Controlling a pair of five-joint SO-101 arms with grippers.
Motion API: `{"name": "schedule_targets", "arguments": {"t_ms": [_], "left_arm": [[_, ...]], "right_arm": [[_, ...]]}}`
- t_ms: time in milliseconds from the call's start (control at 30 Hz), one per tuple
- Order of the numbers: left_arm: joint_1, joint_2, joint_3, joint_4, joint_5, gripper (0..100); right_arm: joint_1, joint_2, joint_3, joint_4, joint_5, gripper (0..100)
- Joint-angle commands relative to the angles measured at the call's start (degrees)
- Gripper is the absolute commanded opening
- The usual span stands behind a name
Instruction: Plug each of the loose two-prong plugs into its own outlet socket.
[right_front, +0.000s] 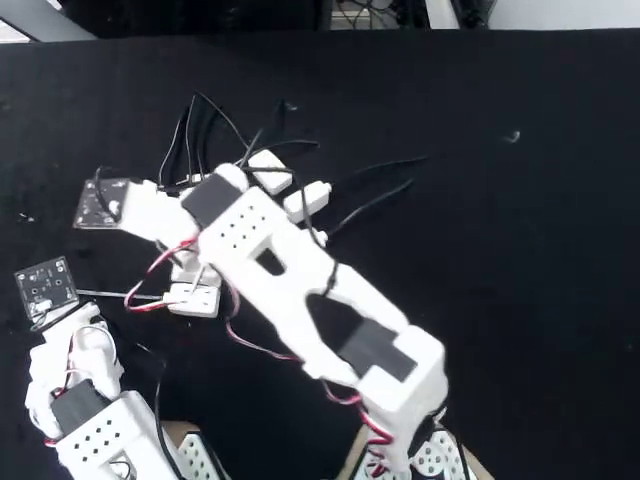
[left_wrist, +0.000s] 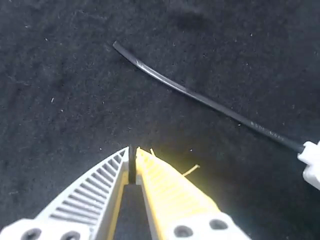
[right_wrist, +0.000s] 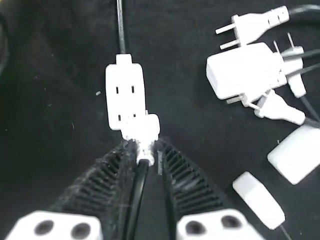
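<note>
From above, a black table (right_front: 520, 250) holds everything. The big white right arm (right_front: 300, 290) goes from the near right side out to the far left. Its right gripper (right_front: 190, 262) points down at a small white outlet strip (right_front: 195, 298) on the left part of the table. Some white blocks (right_front: 268, 170) and black cords (right_front: 200, 130) lie just past the arm, on the far side. The left arm (right_front: 90, 430) sits in the near left corner, apart from the strip.

In the left wrist view, the left gripper (left_wrist: 132, 157) is squeezed closed with nothing in it. Its tips meet just over the black table. A thin black cord (left_wrist: 200, 97) lies on the table in front of it, and the cord runs to a white piece (left_wrist: 312, 167) at the edge.

In the right wrist view, the right gripper is pinching a white plug (right_wrist: 142, 131) between its two fingers. The plug's black cord runs back between them. The plug sits on one end of the outlet strip and touches it. I cannot tell if its prongs are all the way in. Three loose plugs (right_wrist: 250, 22) lie off to one side, next to a white box. Two more plain white blocks (right_wrist: 297, 152) lie close by.
</note>
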Motion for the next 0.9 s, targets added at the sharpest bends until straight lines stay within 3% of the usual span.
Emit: {"name": "schedule_targets", "arguments": {"t_ms": [0, 600, 867], "left_arm": [[-0.4, -0.79, 1.1, 0.18, -0.35, 3], [-0.48, -0.79, 1.1, 0.18, -0.44, 3], [-0.48, -0.79, 1.1, 0.18, -0.44, 3]], "right_arm": [[-2.29, 2.95, -7.43, 1.93, 0.7, 1.1], [-3.78, 18.07, -31.43, 14.95, 1.93, 1.1], [-4.92, 18.86, -31.34, 15.21, 2.02, 1.1]]}}
